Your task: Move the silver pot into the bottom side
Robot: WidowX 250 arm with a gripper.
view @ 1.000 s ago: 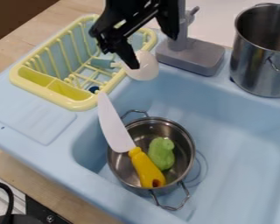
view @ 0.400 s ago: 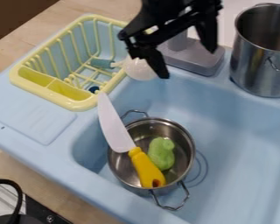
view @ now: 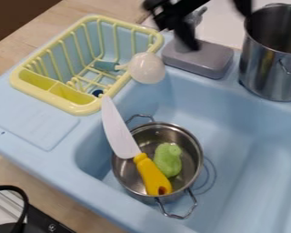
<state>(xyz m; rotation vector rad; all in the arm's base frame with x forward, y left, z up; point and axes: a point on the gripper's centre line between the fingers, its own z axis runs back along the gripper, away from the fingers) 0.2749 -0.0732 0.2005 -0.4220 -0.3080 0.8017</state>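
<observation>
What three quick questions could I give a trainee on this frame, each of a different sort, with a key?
1. Multiple choice: what shares the two-handled pot in the blue sink with the knife?
A) a white cup
B) a green toy vegetable
C) a grey sponge
2. True or false: the gripper is holding the knife.
3. Fill the blank: the knife's ____ sticks out past the pot's rim, toward the yellow dish rack.

Key: 1. B. 2. False; the gripper is open, over the back of the sink, apart from the knife. 3. Tip.
</observation>
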